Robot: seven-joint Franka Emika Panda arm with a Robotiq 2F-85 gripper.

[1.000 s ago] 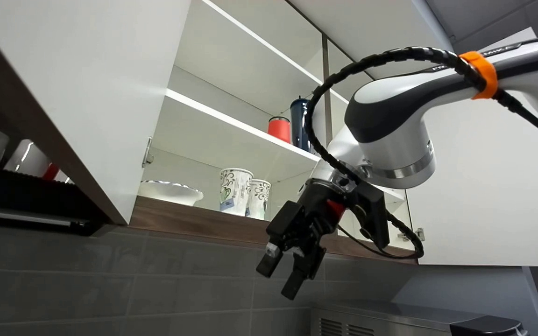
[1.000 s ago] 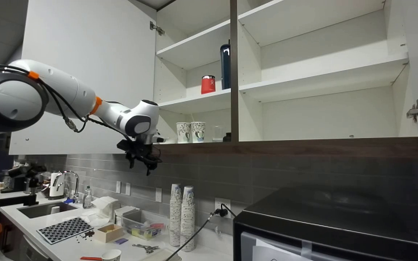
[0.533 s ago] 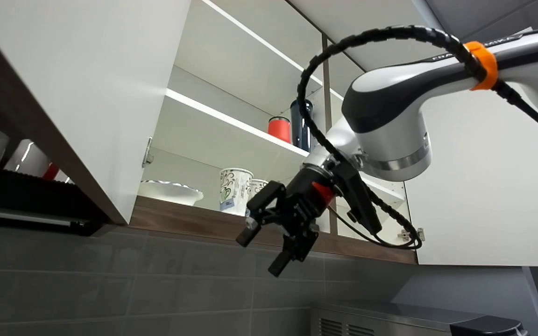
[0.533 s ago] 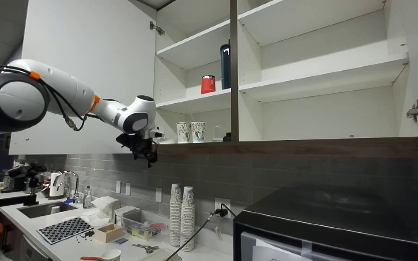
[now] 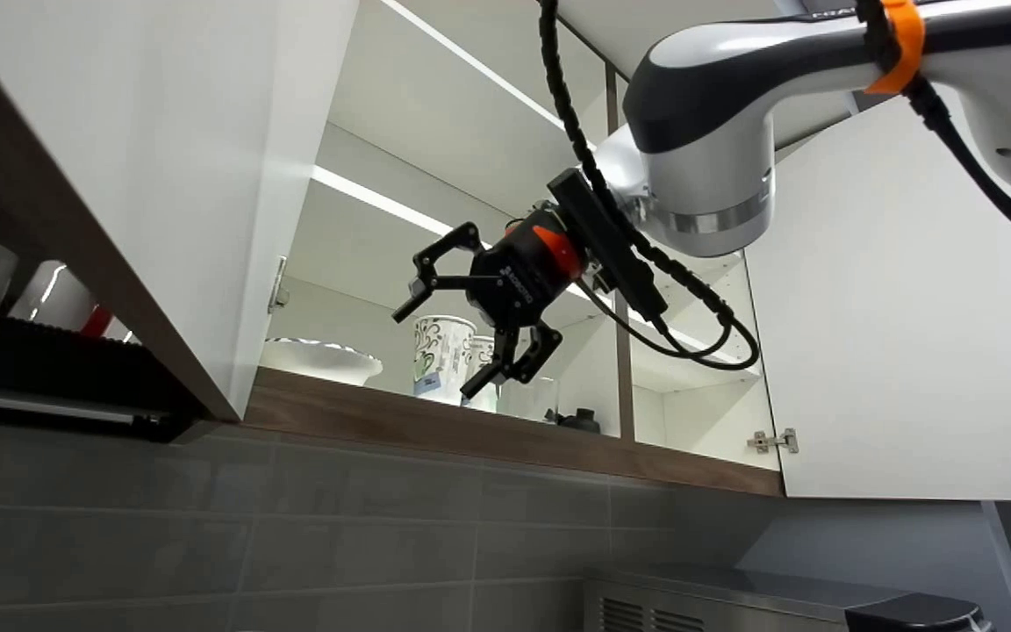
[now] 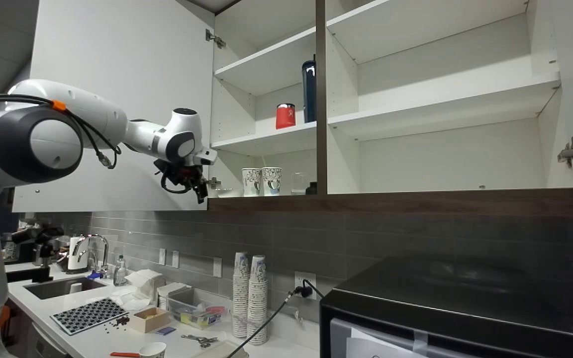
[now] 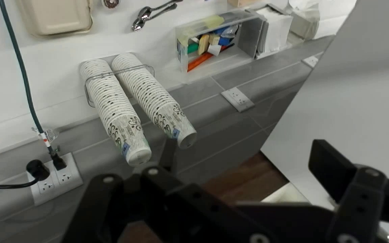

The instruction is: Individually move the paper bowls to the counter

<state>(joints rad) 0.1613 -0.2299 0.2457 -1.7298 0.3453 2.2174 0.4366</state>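
A wide, low whitish paper bowl [image 5: 319,362] sits on the bottom shelf of the open cabinet, beside the door. I cannot tell whether it is one bowl or a nested stack. A sliver of it shows in an exterior view [image 6: 230,193]. My gripper [image 5: 433,353] is open and empty, its fingers spread in front of the bottom shelf, apart from the bowl; it also shows in an exterior view [image 6: 201,195]. In the wrist view the open fingers [image 7: 245,147] have nothing between them, and the bowl is out of view. The white counter [image 7: 154,49] lies below.
Two taller patterned cups [image 6: 261,181] stand beside the bowl. An open cabinet door [image 7: 356,101] is close to one finger. The wooden cabinet edge [image 5: 435,430] runs under the shelf. Two tall cup stacks [image 7: 113,101], a clear bin [image 7: 214,74] and spoons [image 7: 150,15] occupy the counter.
My arm and gripper have risen from below the cabinet edge to bottom-shelf height and shifted toward the bowl. The wrist has turned. The bowl and cups have not moved.
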